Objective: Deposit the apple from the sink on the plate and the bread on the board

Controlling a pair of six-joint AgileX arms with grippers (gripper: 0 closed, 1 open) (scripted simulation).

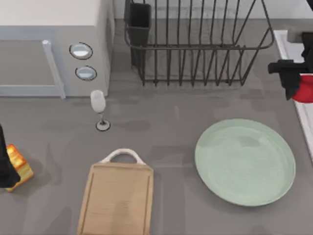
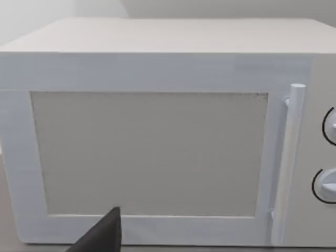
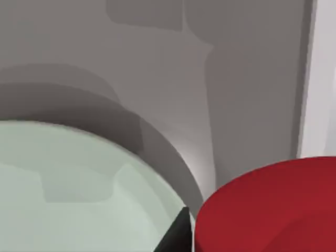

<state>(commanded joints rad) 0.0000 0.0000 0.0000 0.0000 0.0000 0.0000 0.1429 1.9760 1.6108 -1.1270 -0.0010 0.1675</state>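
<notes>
My right gripper point(image 1: 297, 84) hangs at the right edge of the table over the white rim of the sink point(image 1: 282, 46), shut on the red apple point(image 1: 306, 89). In the right wrist view the apple point(image 3: 268, 210) looms large beside one dark finger point(image 3: 176, 233), with the pale green plate point(image 3: 79, 194) just below and beside it. The plate point(image 1: 244, 161) lies bare at the front right. The wooden board point(image 1: 117, 198) with its white handle lies bare at front centre. At the far left the bread point(image 1: 19, 165) sits tilted right against my left gripper point(image 1: 5, 164).
A white microwave point(image 1: 49, 49) stands at the back left and faces the left wrist camera point(image 2: 157, 147). A dark wire dish rack point(image 1: 195, 44) stands at the back centre. A wine glass point(image 1: 99, 105) is upright between the microwave and the board.
</notes>
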